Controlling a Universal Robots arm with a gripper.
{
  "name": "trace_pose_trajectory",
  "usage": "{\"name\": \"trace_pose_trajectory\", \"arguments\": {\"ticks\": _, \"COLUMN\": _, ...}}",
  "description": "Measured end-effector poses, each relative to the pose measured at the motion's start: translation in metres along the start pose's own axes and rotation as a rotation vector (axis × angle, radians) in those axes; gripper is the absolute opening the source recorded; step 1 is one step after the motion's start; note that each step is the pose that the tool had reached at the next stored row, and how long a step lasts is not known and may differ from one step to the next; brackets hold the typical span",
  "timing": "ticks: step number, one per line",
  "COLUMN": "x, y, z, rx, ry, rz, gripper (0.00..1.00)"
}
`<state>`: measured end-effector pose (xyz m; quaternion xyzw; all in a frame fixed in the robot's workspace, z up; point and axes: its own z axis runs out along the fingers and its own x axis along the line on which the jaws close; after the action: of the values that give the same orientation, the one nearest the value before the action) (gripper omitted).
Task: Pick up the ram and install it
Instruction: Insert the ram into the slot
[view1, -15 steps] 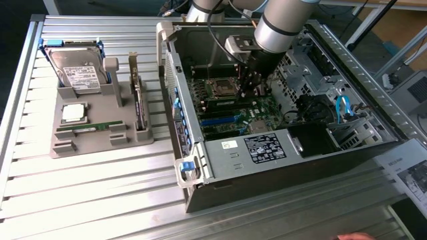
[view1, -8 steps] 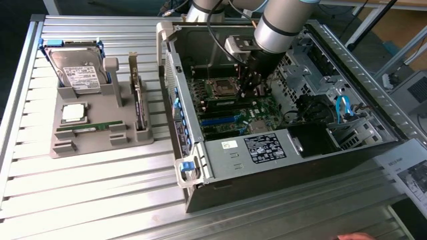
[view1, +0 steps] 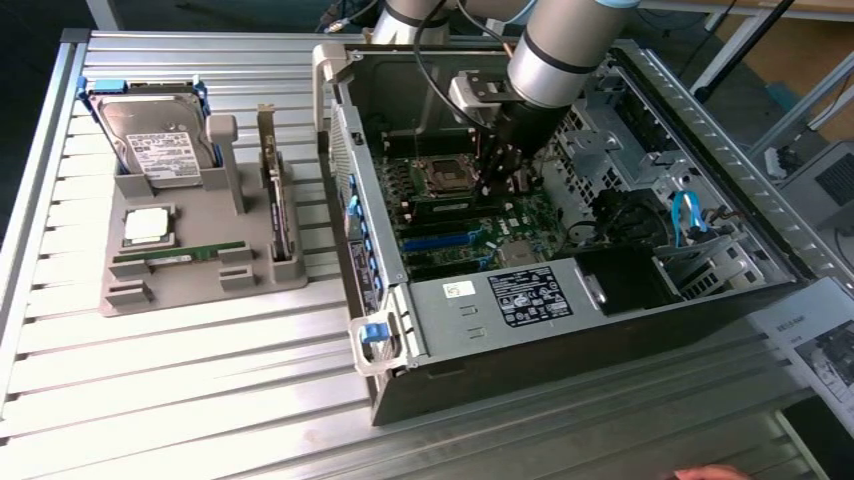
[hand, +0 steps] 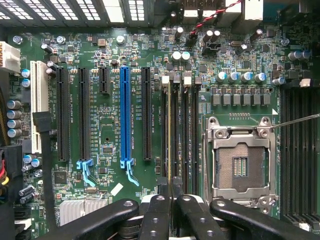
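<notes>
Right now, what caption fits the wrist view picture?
Shut jaws over the ram, edge-on among the motherboard's memory slots.

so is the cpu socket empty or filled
Empty: the cpu socket shows bare contacts inside its metal frame, and the square silver processor lies on the grey tray.

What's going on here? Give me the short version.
The robot arm reaches down into the open computer case. Its gripper is shut on the ram, which stands edge-on in line with a memory slot beside the empty processor socket. Whether the stick is fully seated cannot be told. Another green stick lies in the gray holder outside the case.
</notes>
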<state>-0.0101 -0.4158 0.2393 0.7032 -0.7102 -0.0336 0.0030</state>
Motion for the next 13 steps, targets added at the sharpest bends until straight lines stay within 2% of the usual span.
{"name": "trace_pose_trajectory", "arguments": {"ticks": 13, "x": 0.0006, "y": 0.0, "z": 0.0005, "rx": 0.0001, "ry": -0.0016, "rz": 0.0, "gripper": 0.12}}
